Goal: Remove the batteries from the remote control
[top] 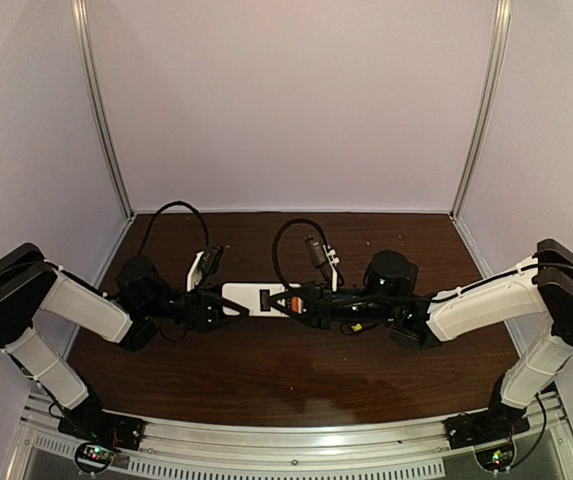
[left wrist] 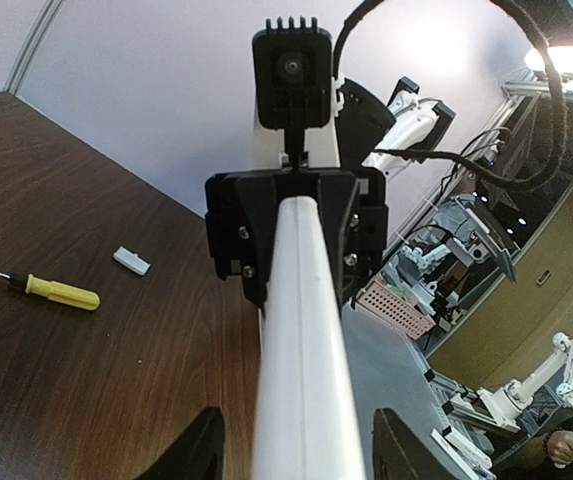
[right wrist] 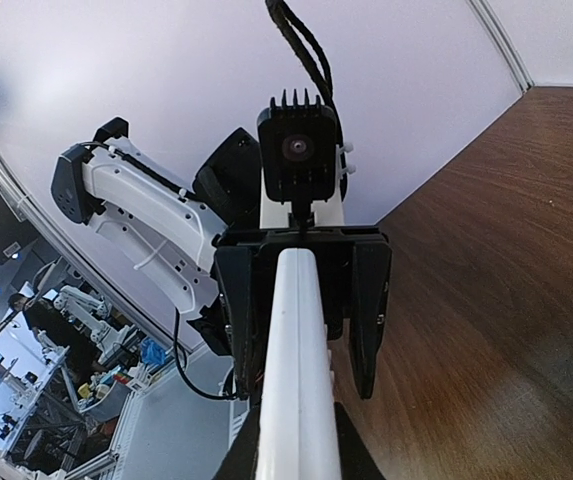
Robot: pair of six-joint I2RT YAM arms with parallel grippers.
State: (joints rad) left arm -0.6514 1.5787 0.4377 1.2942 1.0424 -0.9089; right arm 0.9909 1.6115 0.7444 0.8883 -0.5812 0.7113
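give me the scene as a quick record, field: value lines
remote: held by the right claw only, at one end
left claw: open around remote
right claw: shut on remote
batteries: orange spot by the right claw in the top view, maybe a cell; none seen on the table
screwdriver: yellow handle, lying on the table
cover: small white piece on the table, near the screwdriver, not touching it
table: dark wood
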